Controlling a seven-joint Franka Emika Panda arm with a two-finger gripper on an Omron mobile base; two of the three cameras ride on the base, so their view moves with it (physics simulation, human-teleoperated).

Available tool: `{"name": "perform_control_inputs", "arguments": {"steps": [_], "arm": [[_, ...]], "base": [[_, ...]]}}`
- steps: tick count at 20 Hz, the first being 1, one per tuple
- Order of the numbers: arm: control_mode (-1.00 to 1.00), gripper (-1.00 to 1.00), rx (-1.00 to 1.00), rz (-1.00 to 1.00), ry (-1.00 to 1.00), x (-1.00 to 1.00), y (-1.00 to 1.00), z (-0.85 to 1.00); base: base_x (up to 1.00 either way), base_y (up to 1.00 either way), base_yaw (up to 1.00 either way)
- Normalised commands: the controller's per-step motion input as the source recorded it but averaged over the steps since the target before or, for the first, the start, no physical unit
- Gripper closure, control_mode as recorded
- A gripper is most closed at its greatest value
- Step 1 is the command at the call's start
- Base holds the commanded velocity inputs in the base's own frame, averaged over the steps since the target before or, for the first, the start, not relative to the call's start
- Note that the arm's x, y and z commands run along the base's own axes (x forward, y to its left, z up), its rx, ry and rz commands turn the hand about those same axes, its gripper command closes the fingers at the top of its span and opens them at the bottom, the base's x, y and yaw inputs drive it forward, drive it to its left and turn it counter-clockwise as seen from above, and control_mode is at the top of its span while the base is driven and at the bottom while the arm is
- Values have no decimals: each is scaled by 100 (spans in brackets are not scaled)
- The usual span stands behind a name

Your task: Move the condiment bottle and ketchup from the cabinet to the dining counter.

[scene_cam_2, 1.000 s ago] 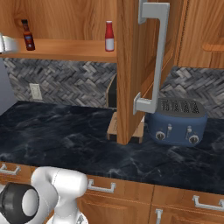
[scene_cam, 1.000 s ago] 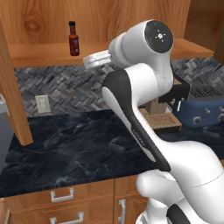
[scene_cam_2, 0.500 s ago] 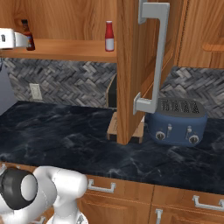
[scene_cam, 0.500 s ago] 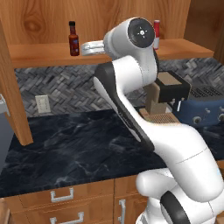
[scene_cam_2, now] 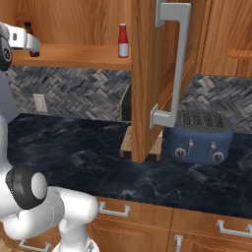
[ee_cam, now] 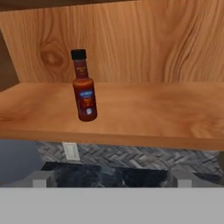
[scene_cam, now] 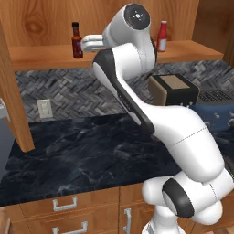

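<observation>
Gripper (scene_cam: 86, 43) fingers spread wide; condiment bottle (ee_cam: 84, 91) at 11 o'clock w/ gap, so centre first, then close in

Light is even and soft across all three views, with no glare. The cabinet (scene_cam: 55, 55) shelf casts a mild shadow onto the herringbone tile (scene_cam: 82, 91) beneath it. Rendering looks slightly soft and low in detail; the condiment bottle (ee_cam: 84, 87) label below its cap is blurred.
</observation>
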Motion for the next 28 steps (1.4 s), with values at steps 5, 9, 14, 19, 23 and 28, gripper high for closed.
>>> {"name": "perform_control_inputs", "arguments": {"steps": [5,9,14,19,23,28], "arm": [[-100,-100,0,0,7,23,18,-1],[-100,-100,0,1,0,21,18,-18],[-100,-100,0,1,0,36,14,-19],[-100,-100,0,0,1,43,1,4],[-100,-100,0,3,0,26,18,0],[-100,-100,0,5,0,25,22,-1]], "base": [[0,0,0],[0,0,0],[0,0,0],[0,0,0],[0,0,0],[0,0,0]]}}
